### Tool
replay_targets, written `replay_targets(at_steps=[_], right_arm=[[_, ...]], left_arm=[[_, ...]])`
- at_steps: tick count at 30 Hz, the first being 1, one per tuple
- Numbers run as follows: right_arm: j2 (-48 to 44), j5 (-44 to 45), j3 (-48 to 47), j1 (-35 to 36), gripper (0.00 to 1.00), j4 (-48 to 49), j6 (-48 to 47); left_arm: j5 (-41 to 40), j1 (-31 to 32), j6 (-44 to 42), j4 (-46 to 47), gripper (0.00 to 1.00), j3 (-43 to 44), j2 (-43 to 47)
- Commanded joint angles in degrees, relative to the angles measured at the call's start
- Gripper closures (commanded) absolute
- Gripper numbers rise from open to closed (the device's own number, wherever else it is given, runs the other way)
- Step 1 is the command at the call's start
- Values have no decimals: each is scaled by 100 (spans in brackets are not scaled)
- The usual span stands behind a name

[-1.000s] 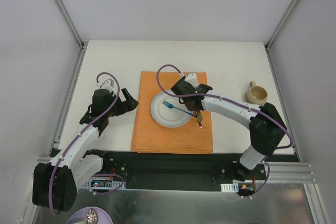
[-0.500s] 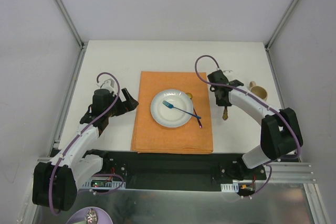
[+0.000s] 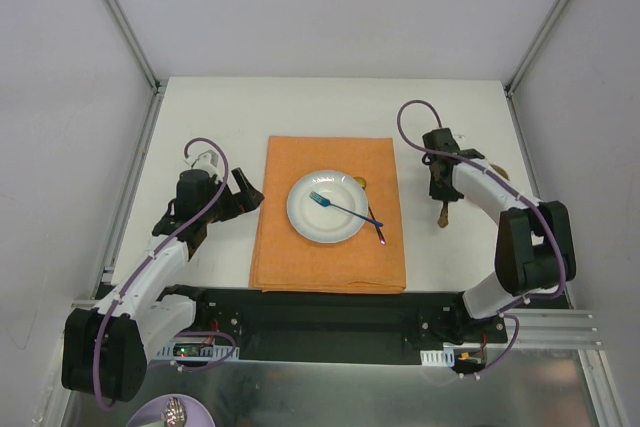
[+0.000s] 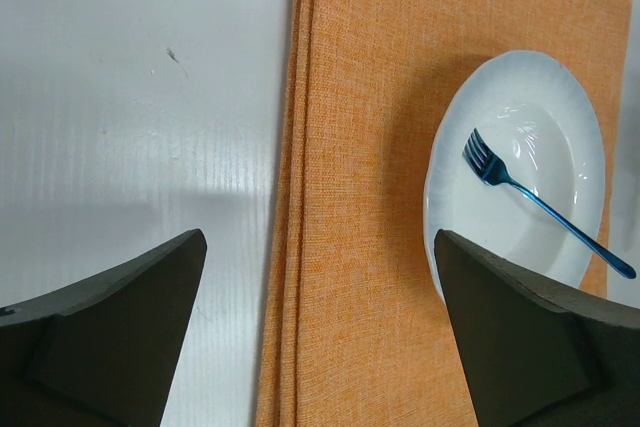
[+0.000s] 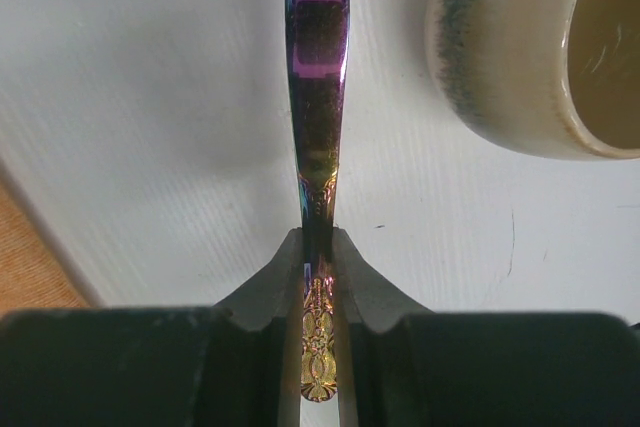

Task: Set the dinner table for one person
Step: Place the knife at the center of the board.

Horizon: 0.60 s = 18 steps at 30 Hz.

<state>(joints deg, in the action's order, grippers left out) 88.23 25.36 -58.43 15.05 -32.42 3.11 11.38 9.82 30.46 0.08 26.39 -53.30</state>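
Observation:
My right gripper (image 3: pixel 440 197) is shut on the handle of an iridescent purple-and-gold utensil (image 5: pixel 317 97). It holds it low over the white dinner table (image 3: pixel 330 107), just right of the orange placemat (image 3: pixel 325 257) and left of a beige cup (image 5: pixel 540 47). The utensil's gold end (image 3: pixel 443 215) sticks out toward the near edge. A white plate (image 3: pixel 326 207) sits on the placemat with a blue fork (image 3: pixel 335 204) across it. My left gripper (image 3: pixel 245 192) hangs open and empty over the placemat's left edge (image 4: pixel 290 247).
Another dark utensil (image 3: pixel 376 227) with a pink tip lies on the placemat along the plate's right rim. In the top view the cup is mostly hidden behind the right arm. Metal rails edge the table on both sides.
The right arm has swung right from over the plate, carrying the iridescent utensil off the placemat to the bare table beside the cup. The left arm has not moved.

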Motion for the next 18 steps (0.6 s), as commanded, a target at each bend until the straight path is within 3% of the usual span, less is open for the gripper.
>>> replay_targets(at_steps=[1,10,15,18], right_arm=[[353,-110,-63,-142,99,-264,-13],[995,-392,-204,-160,94,-440,66],[951,-374,-151,-160,71,-440,84],[855,-348,-116,-160,52,-449,84]], left_arm=[[-100,63,-101,45,1,-3,-84],[-118,63,-110,36,1,-11,-102],[-118,63,-110,45,1,15,-128],[-118,63,-110,45,1,24,-154]])
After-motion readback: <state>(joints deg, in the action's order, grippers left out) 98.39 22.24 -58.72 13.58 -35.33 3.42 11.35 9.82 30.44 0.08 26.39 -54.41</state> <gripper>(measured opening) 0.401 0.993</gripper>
